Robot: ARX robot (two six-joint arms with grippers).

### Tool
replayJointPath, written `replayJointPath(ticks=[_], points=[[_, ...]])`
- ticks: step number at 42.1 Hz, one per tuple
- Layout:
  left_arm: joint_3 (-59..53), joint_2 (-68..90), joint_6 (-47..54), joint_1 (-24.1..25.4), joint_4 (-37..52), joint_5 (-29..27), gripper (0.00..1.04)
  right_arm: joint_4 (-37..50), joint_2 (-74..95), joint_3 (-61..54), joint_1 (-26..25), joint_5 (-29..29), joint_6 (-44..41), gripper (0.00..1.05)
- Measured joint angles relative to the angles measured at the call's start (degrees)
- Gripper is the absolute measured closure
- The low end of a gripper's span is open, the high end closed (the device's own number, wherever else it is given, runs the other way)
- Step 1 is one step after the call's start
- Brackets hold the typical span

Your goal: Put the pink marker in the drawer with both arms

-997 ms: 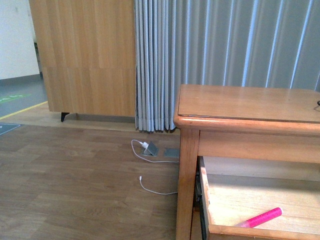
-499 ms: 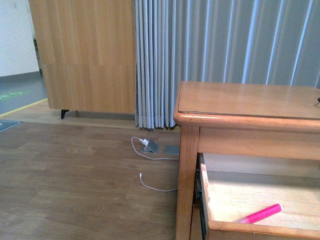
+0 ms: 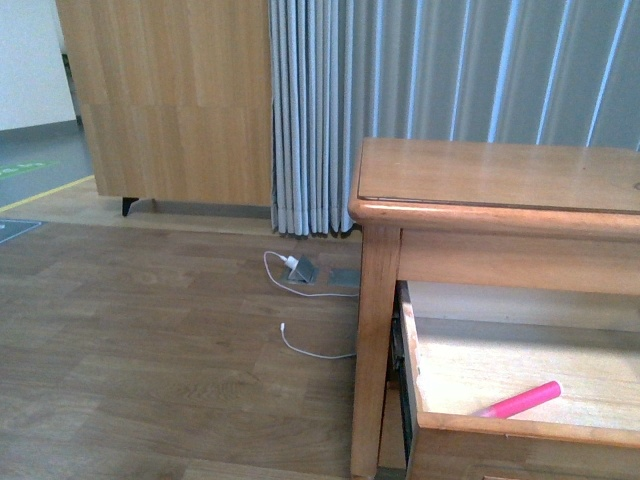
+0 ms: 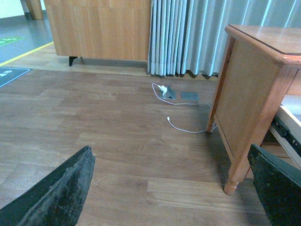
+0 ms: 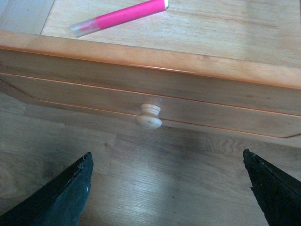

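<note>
Jaws spread wide above plank floor; pink marker lies inside drawer.

Test room furnished like a home, as I see it on my screens.

Wood-look plank floor runs throughout. From 12 to 1 o'clock a grey pleated curtain hangs down to the floor, and at 11 o'clock stands a tall plain wooden cabinet on small dark feet. Close at 2 o'clock I have a honey-coloured dresser with its drawer pulled out. That is household furniture, yet at 10 o'clock a yellow line edges a grey floor strip with a green marking. At 12 o'clock a floor socket holds a white charger cable, which suggests an office or lab.
</note>
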Motion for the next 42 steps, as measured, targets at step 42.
replayJointPath(ticks=[42], points=[[0.0, 0.0, 0.0, 0.0, 0.0, 0.0, 0.06, 34.4, 48.1, 26.1, 7.9, 15.9, 14.9, 0.08]])
